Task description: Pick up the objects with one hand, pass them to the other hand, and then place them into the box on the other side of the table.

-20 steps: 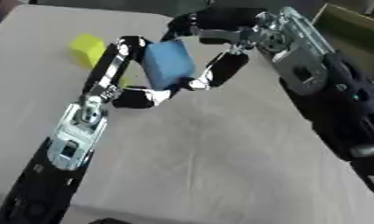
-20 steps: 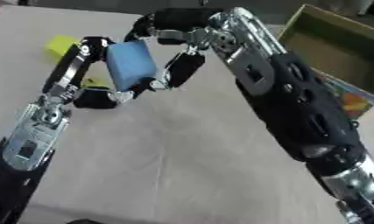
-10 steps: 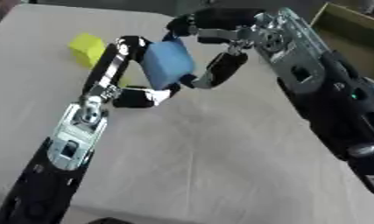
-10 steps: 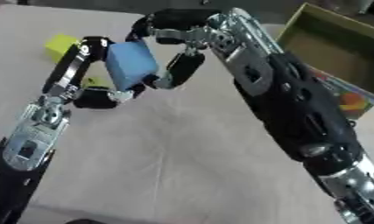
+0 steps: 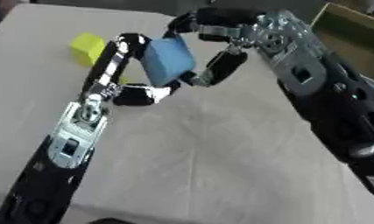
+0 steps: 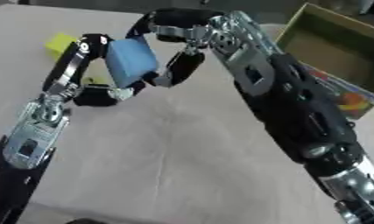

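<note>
Passing under way above the table's far middle: blue block pinched in left hand, right hand curling onto it; release, carry and drop into box at right edge remain, yellow block untouched far-left.

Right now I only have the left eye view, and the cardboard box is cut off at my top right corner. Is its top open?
Observer: Yes. The right eye view shows the open-topped cardboard box almost whole, with its yellowish inner walls in sight.
Operator: Any mark on its outside I can steer by?
Observer: Its near outer side carries a colourful print, orange and red, showing just past the right forearm.
Operator: Good. I will aim there once the right hand alone has the blue block.
</note>
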`<state>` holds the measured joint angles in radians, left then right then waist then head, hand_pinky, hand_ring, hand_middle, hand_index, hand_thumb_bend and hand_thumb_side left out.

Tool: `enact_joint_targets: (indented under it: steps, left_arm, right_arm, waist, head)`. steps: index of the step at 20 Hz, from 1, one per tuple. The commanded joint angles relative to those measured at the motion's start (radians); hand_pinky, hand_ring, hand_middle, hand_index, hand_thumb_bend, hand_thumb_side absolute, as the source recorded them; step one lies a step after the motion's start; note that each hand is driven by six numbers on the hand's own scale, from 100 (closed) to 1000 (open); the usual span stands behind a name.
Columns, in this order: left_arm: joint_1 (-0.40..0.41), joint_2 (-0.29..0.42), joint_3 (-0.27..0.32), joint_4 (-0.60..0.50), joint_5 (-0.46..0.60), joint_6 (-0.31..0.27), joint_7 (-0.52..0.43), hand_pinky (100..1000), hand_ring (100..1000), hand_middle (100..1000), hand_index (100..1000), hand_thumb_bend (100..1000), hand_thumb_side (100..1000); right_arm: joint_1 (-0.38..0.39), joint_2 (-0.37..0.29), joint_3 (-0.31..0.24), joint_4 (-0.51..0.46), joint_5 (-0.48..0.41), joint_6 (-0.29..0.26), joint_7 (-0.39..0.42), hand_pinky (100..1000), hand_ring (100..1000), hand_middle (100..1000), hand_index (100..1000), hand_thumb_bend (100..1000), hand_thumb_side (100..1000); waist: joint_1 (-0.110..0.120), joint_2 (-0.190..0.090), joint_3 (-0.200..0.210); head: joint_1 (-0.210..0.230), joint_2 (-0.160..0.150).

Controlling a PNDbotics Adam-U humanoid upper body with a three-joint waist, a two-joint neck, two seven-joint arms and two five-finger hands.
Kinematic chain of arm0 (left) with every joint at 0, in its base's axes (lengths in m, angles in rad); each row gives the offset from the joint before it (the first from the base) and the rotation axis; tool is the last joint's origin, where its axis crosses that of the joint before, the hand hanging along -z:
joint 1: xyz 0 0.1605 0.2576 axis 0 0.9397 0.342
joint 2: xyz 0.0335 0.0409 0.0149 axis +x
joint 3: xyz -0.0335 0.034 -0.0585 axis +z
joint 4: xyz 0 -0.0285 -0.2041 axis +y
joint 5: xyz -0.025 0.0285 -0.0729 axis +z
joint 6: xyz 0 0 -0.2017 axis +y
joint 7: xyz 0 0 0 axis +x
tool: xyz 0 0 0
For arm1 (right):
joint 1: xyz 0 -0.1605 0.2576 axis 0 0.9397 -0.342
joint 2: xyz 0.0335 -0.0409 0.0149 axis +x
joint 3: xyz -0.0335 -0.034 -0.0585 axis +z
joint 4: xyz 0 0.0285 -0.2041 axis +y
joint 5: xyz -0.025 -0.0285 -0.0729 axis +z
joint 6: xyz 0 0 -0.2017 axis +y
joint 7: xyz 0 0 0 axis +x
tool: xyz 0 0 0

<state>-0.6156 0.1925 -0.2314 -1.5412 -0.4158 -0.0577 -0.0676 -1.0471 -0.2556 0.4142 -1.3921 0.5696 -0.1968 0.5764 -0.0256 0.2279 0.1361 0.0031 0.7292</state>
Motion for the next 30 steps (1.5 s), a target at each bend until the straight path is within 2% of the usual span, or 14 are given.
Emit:
enact_joint_targets:
  steps: [1, 7, 10, 11, 12, 15, 16, 23, 27, 30]
  left_arm:
    - [-0.012, 0.007, 0.005, -0.008, -0.026, 0.019, 0.005, 675, 637, 619, 756, 113, 117]
    - [-0.013, 0.006, 0.008, 0.003, -0.083, 0.063, 0.043, 719, 698, 694, 827, 317, 272]
    - [-0.012, 0.008, 0.01, 0.01, -0.113, 0.073, 0.043, 731, 714, 710, 843, 417, 287]
    - [-0.013, 0.009, 0.011, 0.012, -0.123, 0.072, 0.041, 735, 721, 716, 844, 426, 240]
    - [-0.013, 0.01, 0.012, 0.015, -0.136, 0.069, 0.036, 740, 728, 722, 847, 472, 251]
    - [-0.017, 0.014, 0.012, 0.029, -0.181, 0.05, 0.009, 753, 745, 736, 848, 524, 172]
    - [-0.017, 0.017, 0.012, 0.035, -0.198, 0.041, -0.003, 770, 761, 745, 852, 555, 100]
    - [-0.012, 0.034, 0.029, 0.063, -0.253, -0.004, -0.035, 800, 790, 747, 863, 612, 100]
    - [-0.005, 0.049, 0.036, 0.069, -0.254, -0.005, -0.033, 788, 781, 737, 850, 586, 100]
    - [0.005, 0.069, 0.046, 0.074, -0.24, 0.003, -0.019, 777, 770, 723, 839, 556, 100]
  right_arm:
    - [-0.024, -0.009, -0.013, -0.013, -0.02, 0.019, -0.022, 915, 914, 396, 523, 100, 100]
    - [-0.026, -0.012, -0.012, -0.017, -0.041, 0.045, -0.046, 901, 885, 358, 483, 100, 100]
    - [-0.029, -0.016, -0.008, -0.019, -0.044, 0.039, -0.038, 895, 877, 344, 466, 100, 100]
    - [-0.029, -0.017, -0.007, -0.019, -0.043, 0.035, -0.033, 893, 875, 344, 466, 100, 100]
    - [-0.03, -0.019, -0.006, -0.019, -0.043, 0.03, -0.027, 892, 875, 345, 466, 100, 106]
    - [-0.039, -0.023, -0.001, -0.014, -0.044, 0.013, -0.002, 891, 875, 344, 464, 100, 124]
    - [-0.043, -0.025, 0.001, -0.011, -0.046, 0.008, 0.008, 888, 872, 342, 461, 100, 134]
    - [-0.044, -0.037, -0.014, -0.007, -0.05, 0.016, 0.016, 892, 875, 342, 463, 100, 117]
    - [-0.037, -0.053, -0.035, -0.035, -0.071, 0.044, -0.004, 893, 875, 341, 463, 100, 100]
    - [-0.024, -0.092, -0.067, -0.068, -0.1, 0.08, -0.02, 904, 884, 343, 468, 100, 100]
  waist:
    - [0.005, -0.016, 0.0]
    - [0.006, -0.017, 0.002]
    - [0.006, -0.018, 0.002]
    - [0.006, -0.018, 0.002]
    - [0.006, -0.019, 0.002]
    - [0.007, -0.019, 0.001]
    - [0.007, -0.019, 0.001]
    - [0.008, -0.02, 0.0]
    - [0.008, -0.019, -0.003]
    - [0.009, -0.019, -0.007]
  head:
    - [0.002, 0.005]
    - [0.0, 0.004]
    - [-0.001, 0.006]
    - [-0.001, 0.007]
    - [-0.001, 0.007]
    - [-0.003, 0.007]
    - [-0.003, 0.008]
    - [-0.005, 0.008]
    - [-0.004, 0.008]
    - [-0.003, 0.008]
